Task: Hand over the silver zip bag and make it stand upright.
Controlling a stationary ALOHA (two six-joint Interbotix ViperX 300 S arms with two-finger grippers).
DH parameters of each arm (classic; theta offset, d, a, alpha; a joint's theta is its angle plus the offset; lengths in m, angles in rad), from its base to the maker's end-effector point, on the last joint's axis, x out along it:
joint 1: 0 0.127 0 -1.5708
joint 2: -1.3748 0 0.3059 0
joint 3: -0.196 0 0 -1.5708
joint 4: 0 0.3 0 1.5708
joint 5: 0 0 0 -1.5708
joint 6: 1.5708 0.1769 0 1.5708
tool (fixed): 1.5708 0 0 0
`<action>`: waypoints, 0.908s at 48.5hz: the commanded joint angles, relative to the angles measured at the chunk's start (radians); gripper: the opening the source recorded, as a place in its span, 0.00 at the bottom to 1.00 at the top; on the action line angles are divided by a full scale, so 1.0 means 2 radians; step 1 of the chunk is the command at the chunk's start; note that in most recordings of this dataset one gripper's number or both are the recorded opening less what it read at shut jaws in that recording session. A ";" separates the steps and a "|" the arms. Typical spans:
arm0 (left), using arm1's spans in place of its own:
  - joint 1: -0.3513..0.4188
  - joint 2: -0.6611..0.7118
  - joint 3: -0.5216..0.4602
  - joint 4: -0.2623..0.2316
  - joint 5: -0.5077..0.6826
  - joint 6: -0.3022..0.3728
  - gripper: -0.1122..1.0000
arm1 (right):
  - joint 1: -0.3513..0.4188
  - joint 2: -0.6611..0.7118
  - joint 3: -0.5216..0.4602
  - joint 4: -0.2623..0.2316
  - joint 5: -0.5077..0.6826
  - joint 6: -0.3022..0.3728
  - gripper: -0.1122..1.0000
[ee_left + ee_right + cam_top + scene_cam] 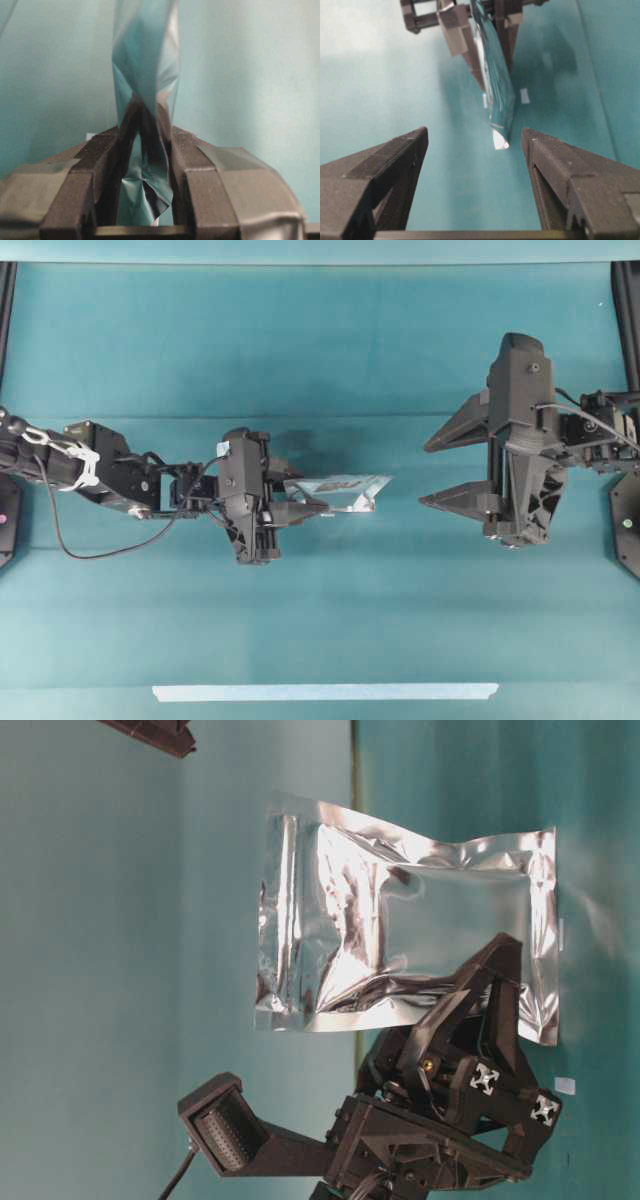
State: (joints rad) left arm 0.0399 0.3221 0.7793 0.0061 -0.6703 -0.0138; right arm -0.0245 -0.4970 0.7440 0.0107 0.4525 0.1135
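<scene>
Lab: teal table [330, 330] between two robot arms.

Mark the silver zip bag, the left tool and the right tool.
silver zip bag [345, 490]: overhead view, on the foil face sticking out past the fingers.
left tool [312, 508]: overhead view, between the fingertips clamping the bag's edge.
right tool [432, 472]: overhead view, in the gap between the spread fingertips.

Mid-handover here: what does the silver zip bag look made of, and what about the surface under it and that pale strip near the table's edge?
Silver zip bag: looks like thin metallised foil film, mirror-glossy and crinkled, with flat sealed edges; it reflects the teal around it.
Table surface: matte teal, probably cloth or a mat; a faint fold line runs across it.
Pale strip: flat, matte and light blue, likely tape, though I cannot be sure.
</scene>
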 commanded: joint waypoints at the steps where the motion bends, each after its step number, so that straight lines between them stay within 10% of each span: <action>1: -0.005 -0.002 -0.004 0.002 -0.002 0.000 0.35 | 0.000 -0.003 -0.003 0.001 -0.005 0.005 0.81; 44: -0.005 0.000 -0.006 0.001 -0.002 0.000 0.35 | 0.001 -0.003 0.001 0.001 -0.015 0.005 0.81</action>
State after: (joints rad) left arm 0.0399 0.3252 0.7762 0.0061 -0.6703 -0.0153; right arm -0.0245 -0.4985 0.7532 0.0092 0.4433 0.1135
